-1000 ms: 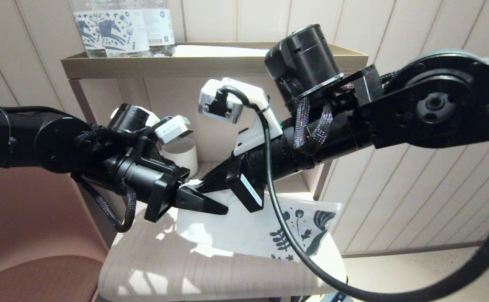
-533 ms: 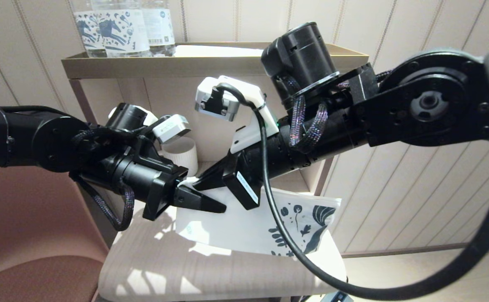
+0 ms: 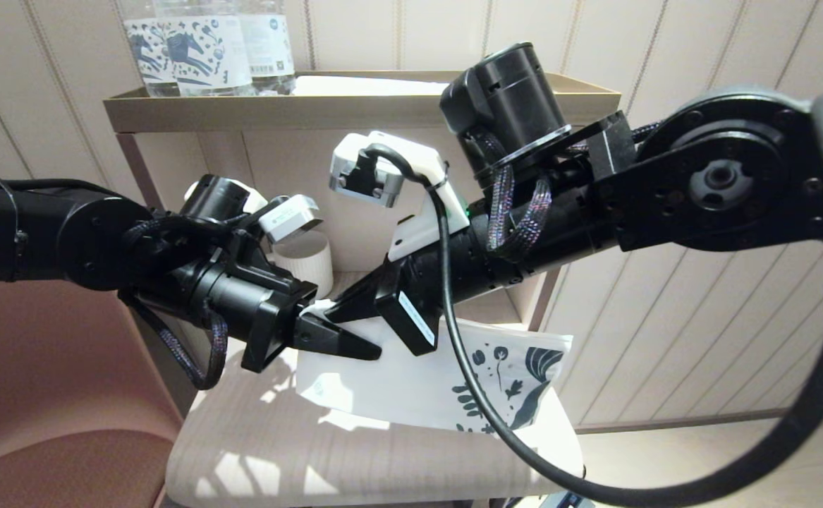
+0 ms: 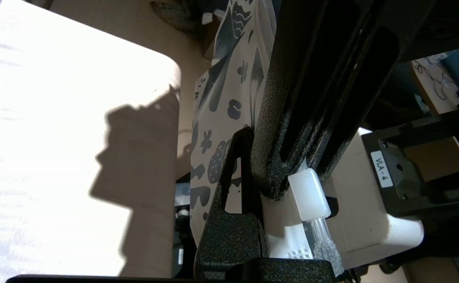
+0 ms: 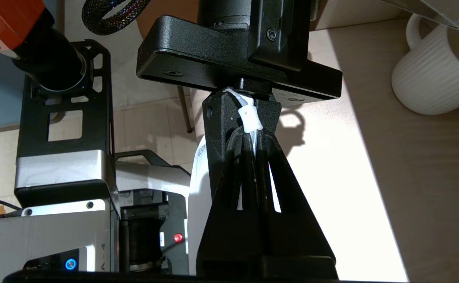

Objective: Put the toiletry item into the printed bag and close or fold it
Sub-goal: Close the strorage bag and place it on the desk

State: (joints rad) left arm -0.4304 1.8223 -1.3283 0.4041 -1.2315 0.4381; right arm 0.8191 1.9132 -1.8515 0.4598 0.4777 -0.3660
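The printed bag (image 3: 411, 384) hangs flat over the pale stool (image 3: 298, 458), its dark blue leaf print (image 3: 517, 384) toward the right. My left gripper (image 3: 365, 348) is shut on the bag's top edge at the unprinted end; one of its fingers (image 4: 233, 184) lies against the print (image 4: 217, 118). My right gripper (image 3: 337, 308) comes in from the right and is shut on the same zip edge (image 5: 251, 137), right beside the white slider (image 5: 251, 117) (image 4: 309, 193). The two grippers overlap side by side. The toiletry item is out of view.
A white ribbed mug (image 3: 305, 261) (image 5: 430, 78) stands on the low shelf just behind the grippers. Blue-printed water bottles (image 3: 199, 49) stand on the tan tray (image 3: 355, 106) above. A brown seat (image 3: 44, 395) is at the left, panelled wall behind.
The right arm shifted slightly left and the bag's printed end rose a little; both grippers kept their hold on the top edge.
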